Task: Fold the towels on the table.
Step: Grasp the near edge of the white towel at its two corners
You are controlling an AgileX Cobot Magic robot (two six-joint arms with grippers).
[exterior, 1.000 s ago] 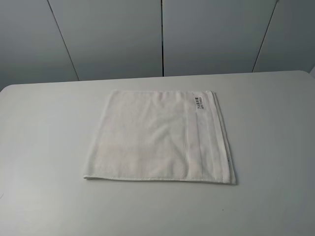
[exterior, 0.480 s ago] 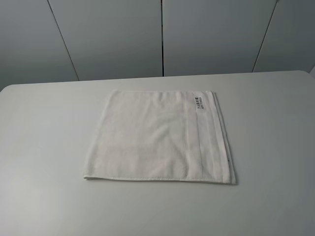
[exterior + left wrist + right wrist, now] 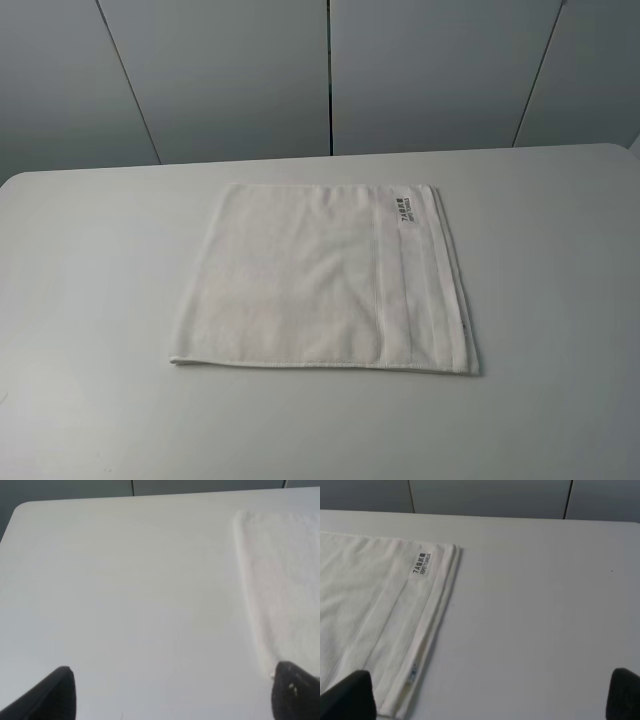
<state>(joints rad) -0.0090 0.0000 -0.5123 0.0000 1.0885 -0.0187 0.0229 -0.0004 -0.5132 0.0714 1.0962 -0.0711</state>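
Grey panelled wall [image 3: 230, 80] across the top of the high view, dark seams between the panels. White desk [image 3: 90, 300] filling the rest of the frame, with a rounded corner at upper left. Towel [image 3: 310, 280] lying flat at the centre of the frame, white and roughly square, its far side close to the desk's back edge. Woven band [image 3: 425, 300] down its right side. Small dark-printed label [image 3: 404, 210] near its upper right corner.

Seen from the left wrist: towel [image 3: 285, 580] with one edge and a corner in sight, bare desk [image 3: 125, 580] beside it. Left jaws spread wide, dark fingertips [image 3: 57, 695] far apart, one over bare desk, the other just beside the towel's corner. Not touching it.

Seen from the right wrist: towel [image 3: 370, 610] with band and label [image 3: 421, 564] in sight, bare desk [image 3: 535, 605] alongside. Right jaws spread wide as well, fingertips [image 3: 347, 695] far apart, one over the towel's near corner, the other over bare desk.
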